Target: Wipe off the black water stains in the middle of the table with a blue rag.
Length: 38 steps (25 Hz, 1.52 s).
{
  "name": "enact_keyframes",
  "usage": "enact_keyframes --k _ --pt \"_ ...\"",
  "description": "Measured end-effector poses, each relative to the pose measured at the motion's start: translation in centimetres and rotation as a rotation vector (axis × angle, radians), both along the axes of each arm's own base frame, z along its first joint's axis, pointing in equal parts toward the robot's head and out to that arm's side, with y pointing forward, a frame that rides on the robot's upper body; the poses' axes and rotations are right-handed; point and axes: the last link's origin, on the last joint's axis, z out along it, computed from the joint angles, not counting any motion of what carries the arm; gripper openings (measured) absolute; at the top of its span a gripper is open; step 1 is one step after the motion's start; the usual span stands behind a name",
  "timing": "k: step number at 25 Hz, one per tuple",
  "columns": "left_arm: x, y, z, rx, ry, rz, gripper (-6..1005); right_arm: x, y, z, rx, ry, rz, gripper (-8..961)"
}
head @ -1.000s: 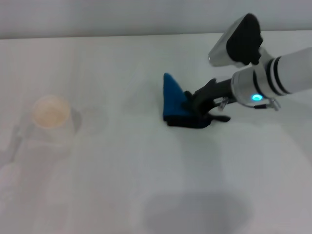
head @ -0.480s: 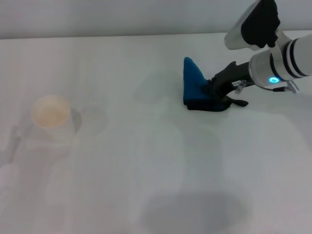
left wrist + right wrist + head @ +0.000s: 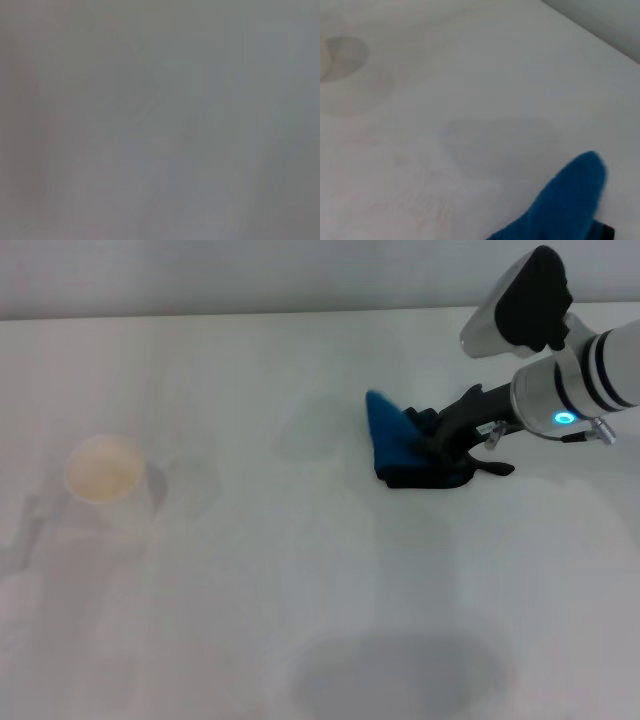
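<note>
The blue rag (image 3: 392, 443) is bunched with a pointed peak and lies on the white table (image 3: 300, 580), right of centre. My right gripper (image 3: 432, 452) is shut on the blue rag and presses it onto the tabletop. The rag's peak also shows in the right wrist view (image 3: 565, 205). No black stain is visible on the table; only faint grey smears show to the left of the rag (image 3: 310, 430). My left gripper is out of view, and the left wrist view shows only plain grey.
A white paper cup (image 3: 103, 472) stands at the left side of the table. The table's far edge runs along the top of the head view. A soft shadow lies near the front centre.
My right gripper dragged the rag right and away, then back a little left and toward me. The cup has not moved.
</note>
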Motion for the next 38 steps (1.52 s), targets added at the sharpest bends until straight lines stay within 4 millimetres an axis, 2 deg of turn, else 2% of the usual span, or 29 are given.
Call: enact_keyframes --k 7,10,15,18,23,27,31,36,38 --pt "0.1 0.1 0.0 0.001 -0.001 -0.003 877 -0.4 -0.5 -1.1 -0.038 -0.039 0.044 257" --pt "0.1 0.2 0.0 0.002 -0.001 -0.004 876 -0.8 -0.4 -0.8 -0.013 -0.022 0.058 265" --pt "0.0 0.2 0.1 0.010 -0.003 0.002 876 -1.7 0.0 1.3 0.080 0.046 0.076 506" --pt "0.0 0.2 0.2 0.013 -0.004 0.003 876 -2.1 0.6 2.5 0.147 0.107 0.066 714" --pt "0.2 0.5 0.1 0.014 -0.005 -0.005 876 -2.8 2.3 4.9 0.276 0.199 0.087 819" --pt "0.4 0.5 0.0 0.013 -0.010 -0.007 876 -4.0 2.8 7.0 0.402 0.404 0.130 832" --pt "0.6 0.6 -0.3 0.010 -0.024 -0.008 876 -4.0 2.5 10.2 0.533 0.743 0.112 827" --pt "0.8 0.7 -0.3 0.040 -0.104 0.011 876 -1.7 -0.2 14.2 0.702 1.154 0.158 828" --pt "0.8 0.8 -0.2 0.060 -0.124 0.027 876 -0.5 -1.4 15.1 0.793 1.246 0.190 828"
